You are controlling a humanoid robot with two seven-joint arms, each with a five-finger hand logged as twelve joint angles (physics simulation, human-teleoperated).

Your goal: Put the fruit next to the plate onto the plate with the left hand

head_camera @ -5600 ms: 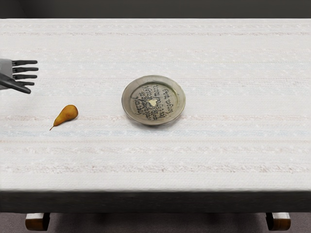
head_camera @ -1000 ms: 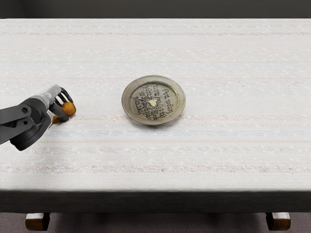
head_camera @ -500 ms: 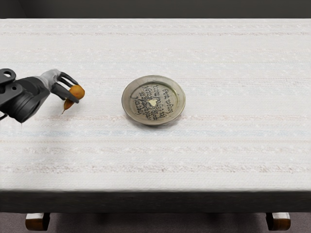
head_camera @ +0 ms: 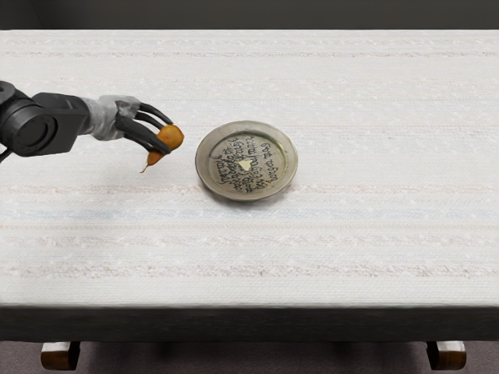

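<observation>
Pear (head_camera: pixel 166 142): small, likely light, firm, smooth; gripped at bulb by left hand (head_camera: pixel 140 125), beside plate (head_camera: pixel 246 160).

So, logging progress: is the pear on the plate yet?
Not yet: the left hand grips the pear left of the plate, outside its rim.

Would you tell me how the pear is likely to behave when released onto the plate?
The pear is probably stiff: it hangs stem-down in the left hand without sagging. Its round body and tapered neck suggest it may roll. The plate has a raised rim that would likely contain it.
</observation>
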